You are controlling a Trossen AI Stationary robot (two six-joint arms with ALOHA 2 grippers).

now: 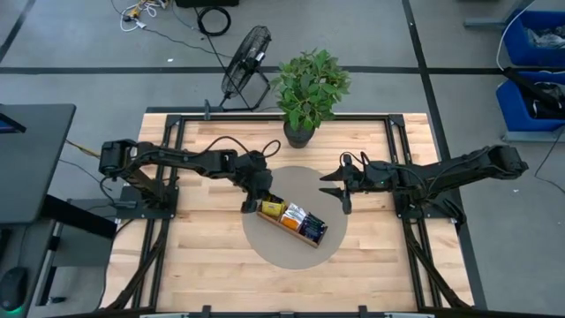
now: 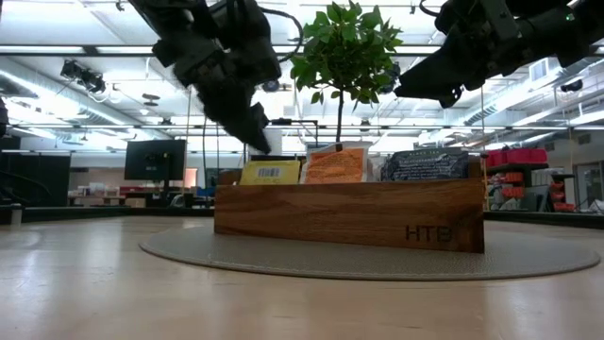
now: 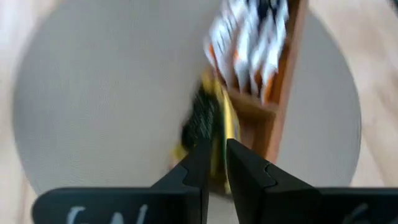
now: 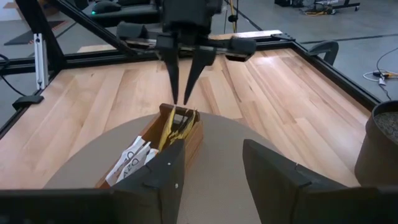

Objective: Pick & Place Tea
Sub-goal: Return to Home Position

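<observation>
left gripper (image 4: 181,101) over wooden organizer (image 2: 349,212), fingers barely parted, empty; yellow tea bags (image 4: 177,129) upright just below fingertips. right gripper (image 4: 208,152) hovering, fingers partly open, organizer ahead of them. danger: pulling away low, clipping a bag top, tipping it out.

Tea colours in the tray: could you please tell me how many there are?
3: yellow by the left hand, dark blue at the other end, orange between them; more may be hidden.

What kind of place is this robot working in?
Probably a robotics lab or workshop: a framed wooden table carrying the left arm and right arm, blue storage bins and loose cables on the floor, and a monitor under strip lights.
</observation>
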